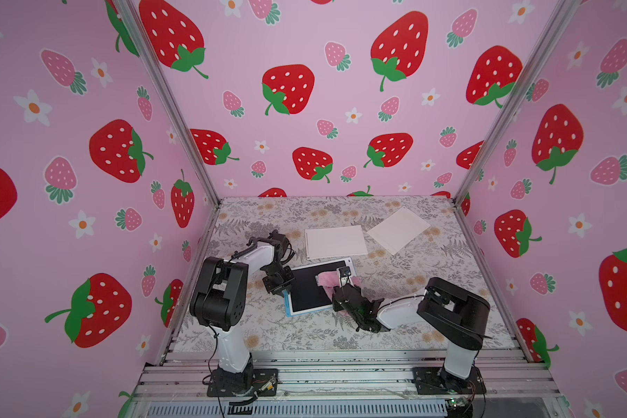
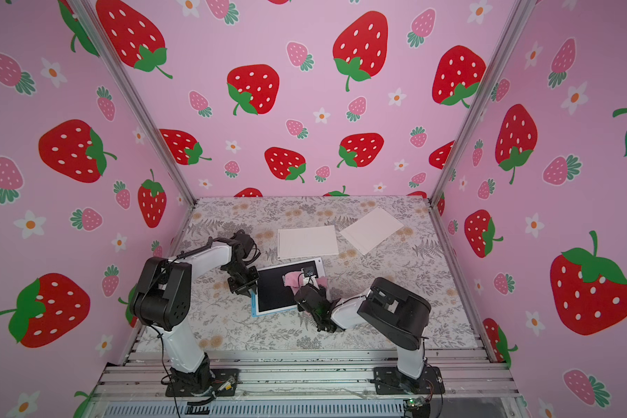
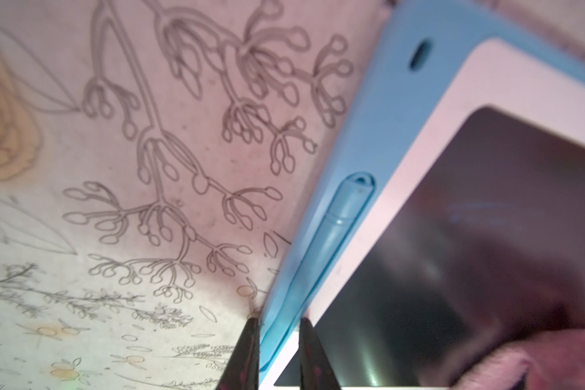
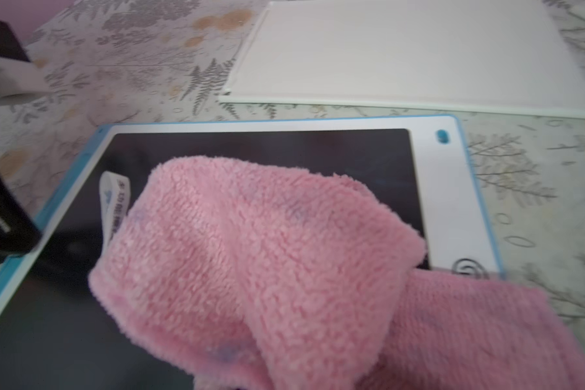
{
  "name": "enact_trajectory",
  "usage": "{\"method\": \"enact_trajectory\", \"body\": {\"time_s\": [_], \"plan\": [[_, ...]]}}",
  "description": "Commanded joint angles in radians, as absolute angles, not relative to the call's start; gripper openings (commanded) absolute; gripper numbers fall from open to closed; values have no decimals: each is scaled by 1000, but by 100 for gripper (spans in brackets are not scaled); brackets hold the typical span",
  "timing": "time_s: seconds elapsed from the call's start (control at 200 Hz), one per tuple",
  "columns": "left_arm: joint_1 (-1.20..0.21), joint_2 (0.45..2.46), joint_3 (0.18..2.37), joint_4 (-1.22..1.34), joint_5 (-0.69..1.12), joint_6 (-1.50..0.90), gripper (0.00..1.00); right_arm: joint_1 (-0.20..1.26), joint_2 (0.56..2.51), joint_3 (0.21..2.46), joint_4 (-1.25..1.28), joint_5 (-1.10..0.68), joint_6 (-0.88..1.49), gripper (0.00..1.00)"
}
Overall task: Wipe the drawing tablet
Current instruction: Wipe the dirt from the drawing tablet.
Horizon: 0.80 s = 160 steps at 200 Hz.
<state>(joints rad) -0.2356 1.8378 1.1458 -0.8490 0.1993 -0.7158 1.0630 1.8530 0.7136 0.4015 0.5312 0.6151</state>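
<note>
Right gripper [image 1: 341,287] is clamped tight on a pink cloth [image 4: 267,270], which sits bunched up on the dark screen of the tablet [image 4: 433,189]. Left gripper [image 3: 277,351] is nearly closed, pinching the tablet's blue edge. Tablet lies flat mid-way across the table [image 1: 413,289], between both arms, with two white boards [image 1: 335,241] just behind it.

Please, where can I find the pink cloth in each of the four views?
Top view: pink cloth near the middle, lower half, on the drawing tablet.
Top view: cloth slightly left of the middle, lower half.
Left wrist: cloth in the bottom right corner.
Right wrist: cloth fills the middle and bottom.
Shared landmark: the tablet's black screen.
</note>
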Motion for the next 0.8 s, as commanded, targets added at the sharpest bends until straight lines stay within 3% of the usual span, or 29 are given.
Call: {"method": "enact_trajectory", "body": {"time_s": [0.0,0.12,0.355,0.405,0.59,0.69,0.795], "plan": [[-257,1934,1096,-798,165,-733,20,922,1856,574,211,463,710,0],[-258,1936,1090,-789,171,-733,20,834,1787,491,279,427,682,0],[-258,1941,1092,-784,178,-724,20,1097,1974,845,190,407,548,0],[-257,1940,1093,-784,177,-718,20,1071,1989,852,184,435,554,0],[-258,1946,1094,-787,173,-705,20,750,1928,712,188,375,659,0],[-258,1944,1092,-787,171,-703,20,767,1939,749,162,363,632,0],[-257,1944,1092,-790,168,-703,20,909,2002,888,125,341,612,0]]}}
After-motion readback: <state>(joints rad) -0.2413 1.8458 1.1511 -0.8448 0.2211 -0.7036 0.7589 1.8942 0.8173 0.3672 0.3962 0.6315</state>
